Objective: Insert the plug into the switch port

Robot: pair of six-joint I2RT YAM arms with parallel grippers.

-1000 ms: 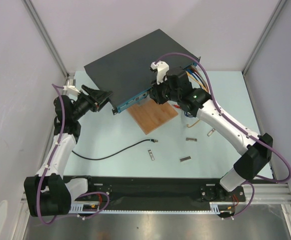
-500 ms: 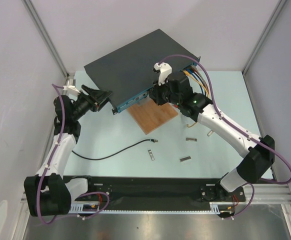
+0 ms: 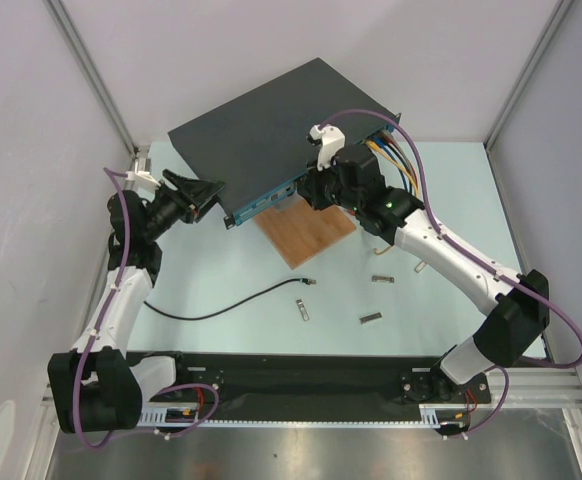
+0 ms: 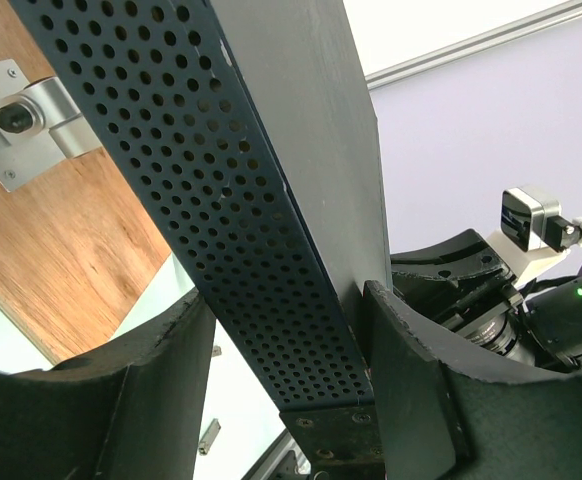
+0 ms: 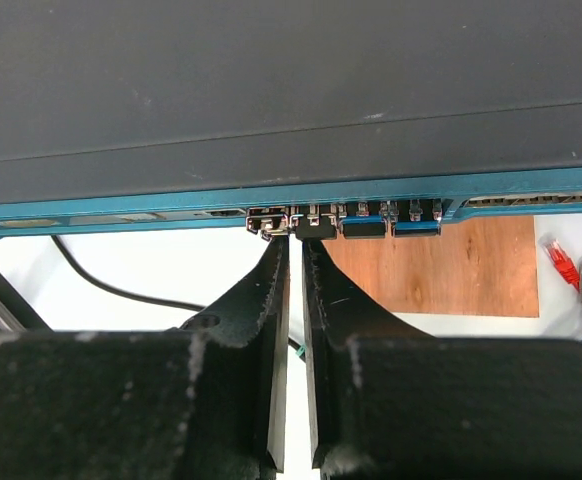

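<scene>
The plug lies loose on the table, ending its black cable, well apart from the switch. The right gripper, nearly closed and empty, points its tips at the ports. The left gripper clamps the switch's end.

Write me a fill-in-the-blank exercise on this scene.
1. The plug lies loose on the ___.
2. The switch box sits partly over a ___ board.
3. The fingers of the right gripper point at the switch ports on the box's ___ face.
4. The box side between the fingers of the left gripper is full of round ___.
Missing words: table; wooden; blue; holes.
</scene>
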